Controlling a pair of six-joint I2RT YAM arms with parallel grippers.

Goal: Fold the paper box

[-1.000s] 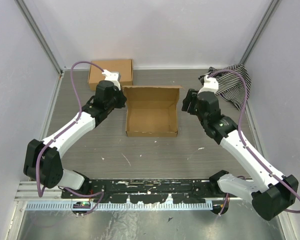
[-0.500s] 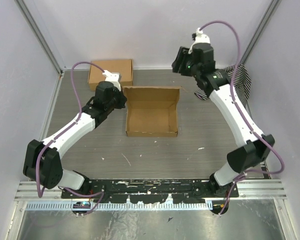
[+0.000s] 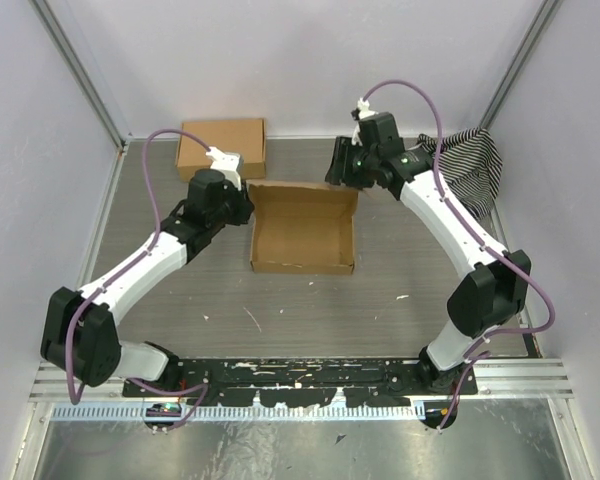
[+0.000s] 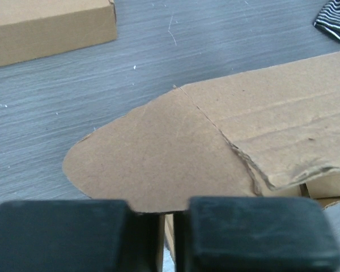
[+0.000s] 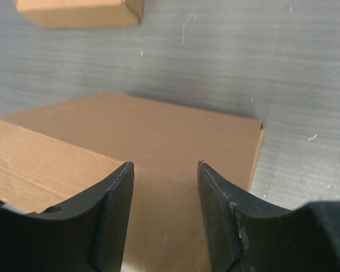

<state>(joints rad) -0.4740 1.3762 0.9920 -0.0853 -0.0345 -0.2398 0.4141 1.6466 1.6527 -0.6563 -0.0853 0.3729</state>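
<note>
Grey wood-grain bench [image 3: 300,300] between pale walls [image 3: 280,60], seen from above. The box [image 3: 303,228] sits in the middle of it, a brown cardboard tray half formed, with its front and side walls standing. A small box [image 3: 220,145] lies closed behind it to the left, apart from it. A striped cloth [image 3: 470,170] is bunched in the far right corner.

My left pincer [image 3: 242,205] is at the box's rear left corner. In its wrist view the two black fingers are clenched almost together, and the edge of a rounded flap [image 4: 153,164] runs into the slit between them. I judge that it is gripping that flap. My right pincer [image 3: 338,170] hovers at the rear right corner with its fingers spread and nothing between them, looking down on a flat brown panel. I cannot tell whether it touches the board.

As I judge it, the box is light and will slide or lift if pulled from one side only, so one hold should steady it while the other folds. The board looks stiff across its panels but should bend readily along the scored creases, so I should push close to a crease and not mid-panel. A ragged, torn edge shows beside the flap, so a hard pinch may rip or crush the board. The best holds are the thin free edges, meaning the flaps and the rear rim.
</note>
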